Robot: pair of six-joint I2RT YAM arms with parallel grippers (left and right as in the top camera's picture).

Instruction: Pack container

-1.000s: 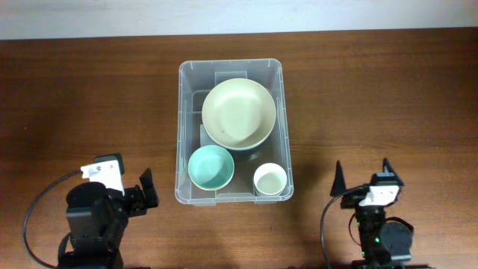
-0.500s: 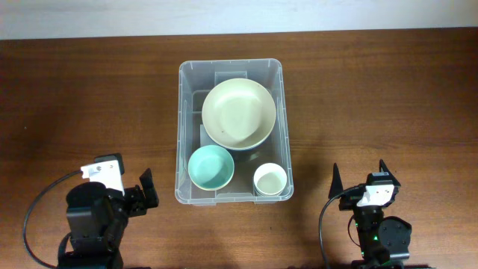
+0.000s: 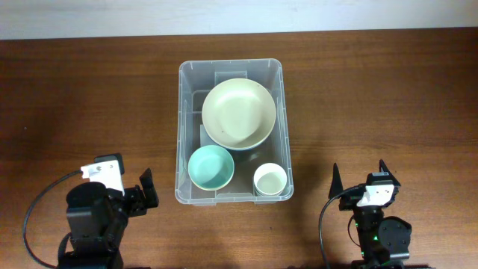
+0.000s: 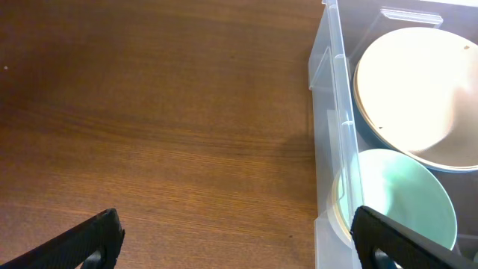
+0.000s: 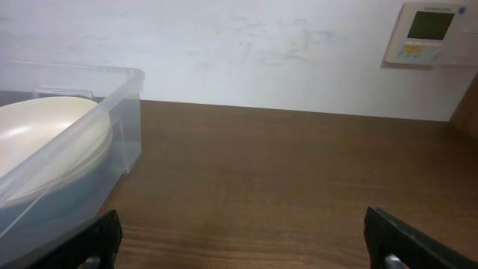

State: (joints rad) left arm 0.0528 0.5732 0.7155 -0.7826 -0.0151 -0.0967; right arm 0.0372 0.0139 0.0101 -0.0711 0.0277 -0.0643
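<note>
The clear plastic container [image 3: 181, 134] stands in the middle of the table. Inside it lie a large cream bowl [image 3: 238, 113], a mint green bowl [image 3: 210, 167] and a small white cup-like bowl [image 3: 269, 179]. The left wrist view shows the container's wall [image 4: 328, 142], the cream bowl [image 4: 418, 90] and the green bowl [image 4: 403, 198]. The right wrist view shows the container's corner [image 5: 123, 112] and the cream bowl [image 5: 45, 134]. My left gripper [image 3: 143, 188] is open and empty, left of the container. My right gripper [image 3: 360, 173] is open and empty, right of it.
The brown wooden table [image 3: 373, 97] stretches on both sides of the container. A white wall with a thermostat panel [image 5: 429, 33] stands beyond the table's far edge.
The right arm drew back slightly toward the front edge between the earliest frame and half a second ago. Nothing has moved since.
</note>
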